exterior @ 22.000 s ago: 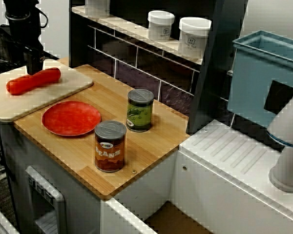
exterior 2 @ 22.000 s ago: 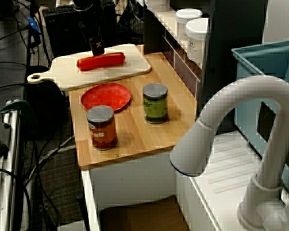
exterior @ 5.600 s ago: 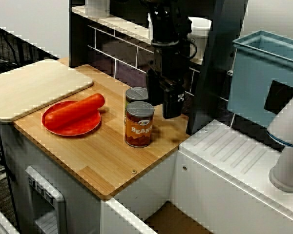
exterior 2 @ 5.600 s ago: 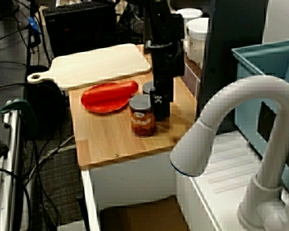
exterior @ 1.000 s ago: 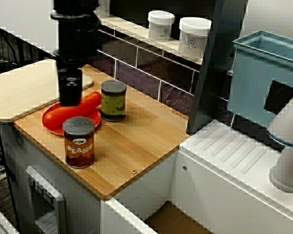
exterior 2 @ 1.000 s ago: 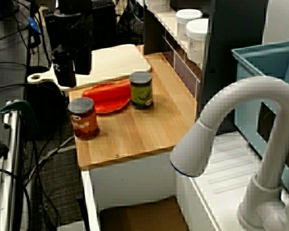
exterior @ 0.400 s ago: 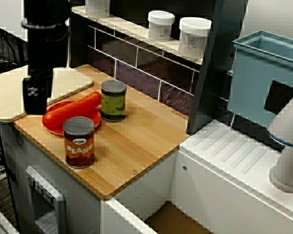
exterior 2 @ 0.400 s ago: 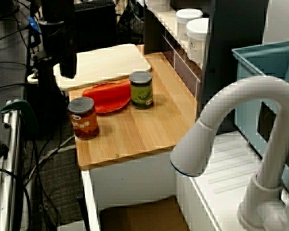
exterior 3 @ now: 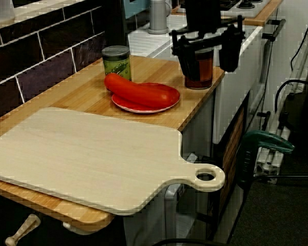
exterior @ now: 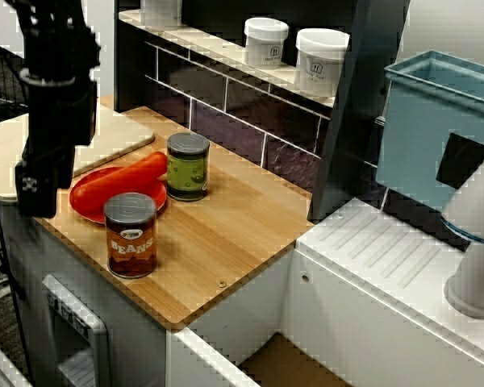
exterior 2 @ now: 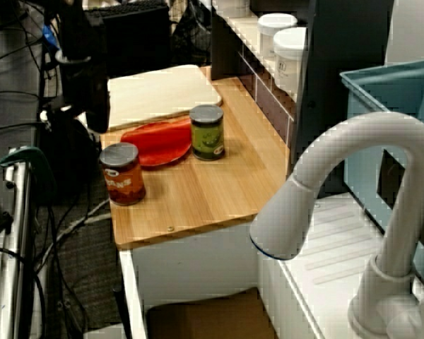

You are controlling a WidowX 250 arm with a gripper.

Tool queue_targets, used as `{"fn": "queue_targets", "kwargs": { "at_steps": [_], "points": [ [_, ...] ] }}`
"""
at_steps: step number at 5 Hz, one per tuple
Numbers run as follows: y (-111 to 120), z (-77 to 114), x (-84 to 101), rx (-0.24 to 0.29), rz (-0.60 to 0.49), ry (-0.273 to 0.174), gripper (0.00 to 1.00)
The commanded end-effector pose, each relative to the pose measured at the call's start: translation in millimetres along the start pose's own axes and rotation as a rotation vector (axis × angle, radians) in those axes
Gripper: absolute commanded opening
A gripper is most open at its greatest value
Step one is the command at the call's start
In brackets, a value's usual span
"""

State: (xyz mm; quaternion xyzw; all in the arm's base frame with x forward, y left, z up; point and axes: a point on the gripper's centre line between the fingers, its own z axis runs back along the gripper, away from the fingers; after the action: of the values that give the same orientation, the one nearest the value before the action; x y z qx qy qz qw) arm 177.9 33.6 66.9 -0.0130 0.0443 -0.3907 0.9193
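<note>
The view over the pale board shows the gripper's jaws apart, empty, near the red vegetable (exterior 3: pixel 138 91), likely light and slippery, best gripped across its middle.

a light wooden surface (exterior: pixel 226 234) tops a white cabinet (exterior: pixel 234 314). behind it runs a wall of dark glossy tiles with pale grout (exterior: pixel 226 109), capped by a pale ledge (exterior: pixel 198 42) that bears two white lidded tubs (exterior: pixel 266 42). a dark upright post (exterior: pixel 351 105) stands at the surface's far corner. just beside the surface lies a white ridged draining board (exterior: pixel 387 250), with a white curved tap (exterior 2: pixel 353 155) near it and a teal plastic bin (exterior: pixel 423 137) behind. in the view over the tap, black cables (exterior 2: pixel 63 226) trail across a dark carpeted floor (exterior 2: pixel 78 282). the light is even and soft.
</note>
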Motion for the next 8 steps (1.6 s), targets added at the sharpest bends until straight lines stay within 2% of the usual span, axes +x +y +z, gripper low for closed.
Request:
{"fn": "queue_targets", "kwargs": {
  "at_steps": [1, 2, 4, 6, 8],
  "points": [
    [8.6, -2.6, 9.8, -0.013, -0.021, -0.008, 1.00],
    [6.6, 2.6, 29.0, -0.039, -0.018, -0.019, 1.00],
    [-6.2, 8.3, 74.6, -0.072, -0.008, -0.070, 1.00],
    [-3.2, -0.1, 104.6, -0.075, 0.019, -0.070, 1.00],
    [-21.8, 6.1, 133.6, -0.078, -0.007, -0.079, 1.00]
  ]
}}
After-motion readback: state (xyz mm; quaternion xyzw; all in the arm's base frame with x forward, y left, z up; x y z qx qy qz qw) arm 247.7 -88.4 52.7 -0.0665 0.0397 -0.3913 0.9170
